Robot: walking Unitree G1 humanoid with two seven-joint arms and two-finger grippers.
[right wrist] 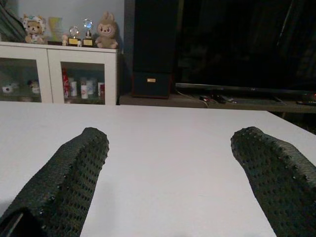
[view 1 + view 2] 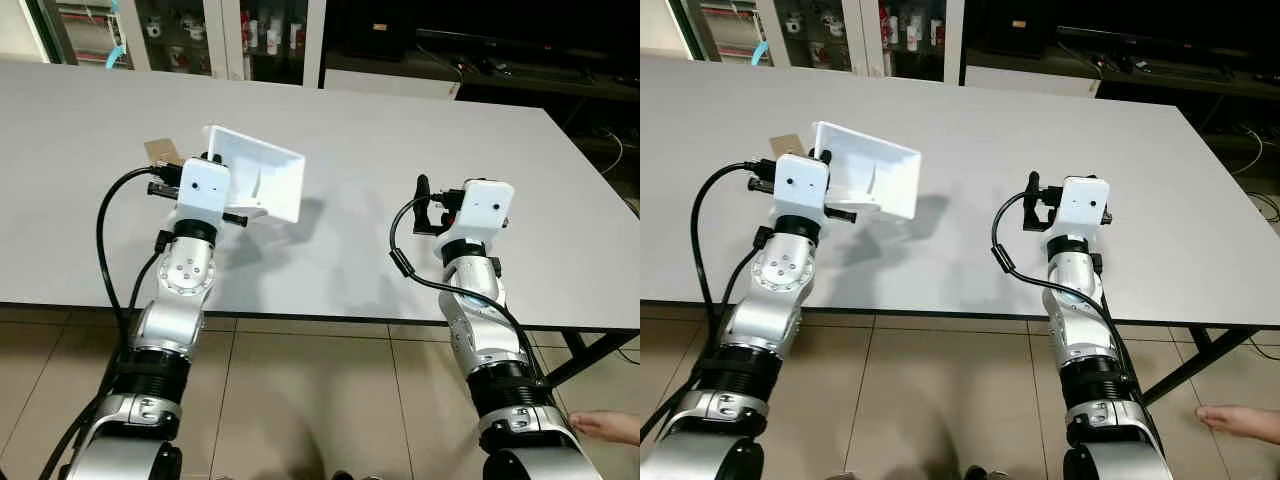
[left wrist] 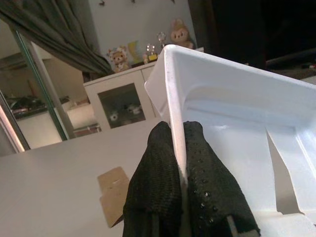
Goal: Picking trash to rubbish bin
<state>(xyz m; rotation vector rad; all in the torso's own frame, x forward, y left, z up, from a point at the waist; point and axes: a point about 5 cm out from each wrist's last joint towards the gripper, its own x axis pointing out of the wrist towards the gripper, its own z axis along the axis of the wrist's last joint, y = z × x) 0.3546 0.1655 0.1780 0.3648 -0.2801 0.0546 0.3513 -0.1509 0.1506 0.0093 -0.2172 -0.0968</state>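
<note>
My left gripper (image 3: pixel 178 148) is shut on the rim of a white plastic tray (image 2: pixel 262 170), holding it tilted above the grey table (image 2: pixel 350 140). The tray (image 3: pixel 237 123) looks empty inside. A small brown piece of cardboard (image 2: pixel 160 152) lies flat on the table just beyond and left of the tray, also seen as the cardboard (image 3: pixel 113 190) in the left wrist view. My right gripper (image 1: pixel 170 173) hovers open over bare table at the right, with nothing between its fingers (image 1: pixel 74 173). The right gripper (image 2: pixel 428 205) sits well apart from the tray.
A person's hand (image 2: pixel 610 428) shows near the floor at the lower right. White glass-door cabinets (image 2: pixel 220 35) and a dark shelf unit (image 2: pixel 480 45) stand behind the table. The table's front edge (image 2: pixel 330 315) runs just before my arms.
</note>
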